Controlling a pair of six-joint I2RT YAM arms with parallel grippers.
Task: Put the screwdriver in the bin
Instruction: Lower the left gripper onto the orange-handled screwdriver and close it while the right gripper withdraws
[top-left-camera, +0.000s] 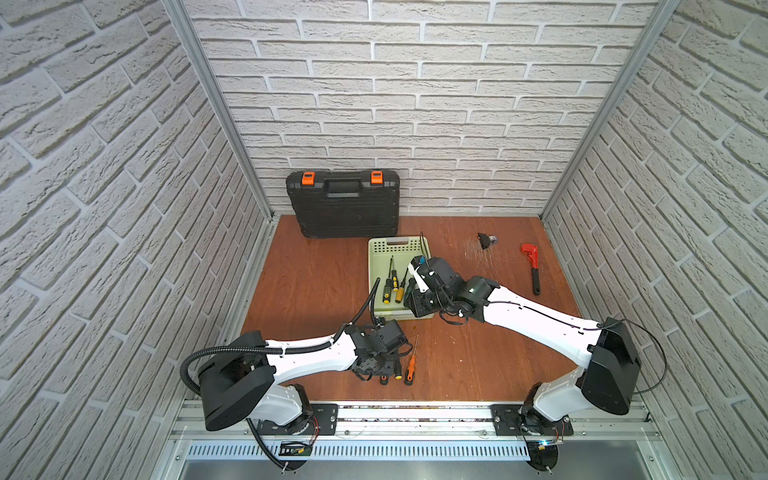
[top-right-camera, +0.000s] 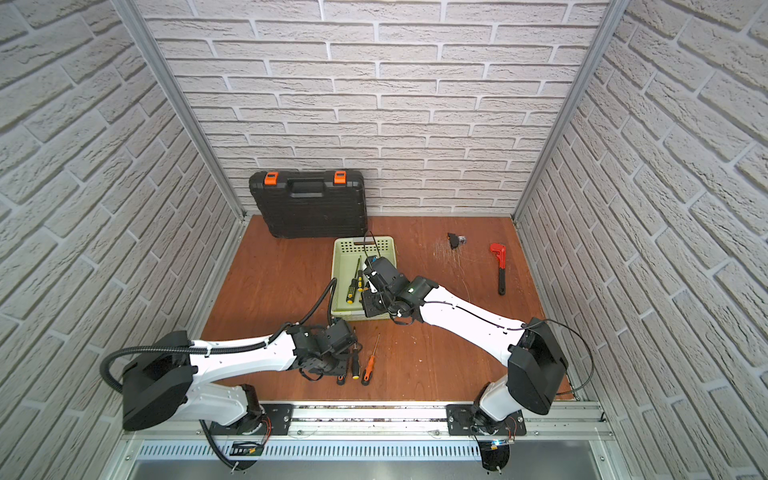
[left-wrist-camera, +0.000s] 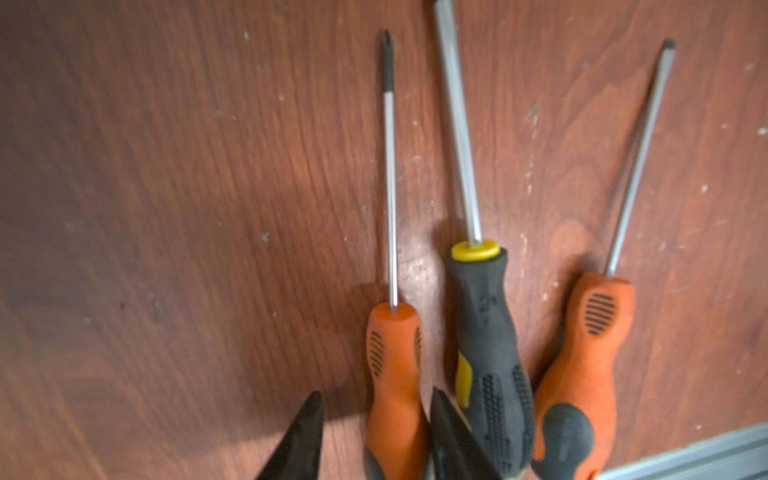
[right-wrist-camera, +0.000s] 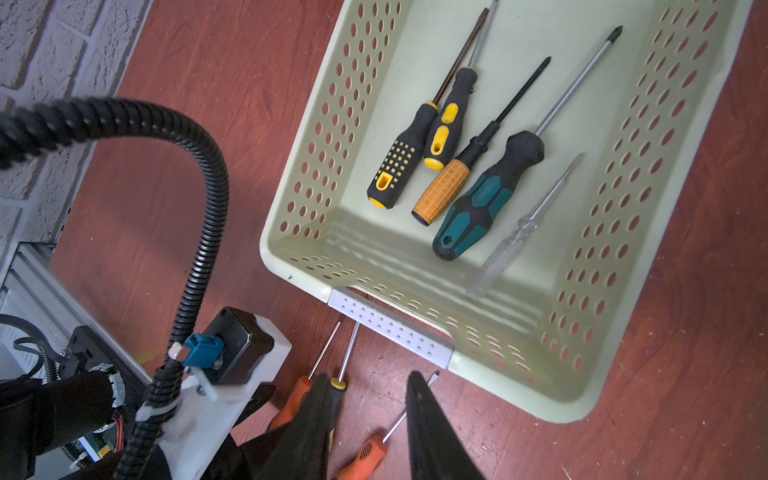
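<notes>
Straddling screwdriver (left-wrist-camera: 395, 374) handle with left gripper (left-wrist-camera: 376, 395): parted, not clamped, touching on 1 side, clear on the other. Lying flat on table (left-wrist-camera: 166, 208), outside bin (top-left-camera: 395, 247), near its nearer end, beside black screwdriver (left-wrist-camera: 486, 332) and orange screwdriver (left-wrist-camera: 582, 365). Hovering over bin's near end with right gripper (right-wrist-camera: 369, 376): spread, gripping nothing. Inside bin, 5 tools (right-wrist-camera: 478, 199), side by side.
</notes>
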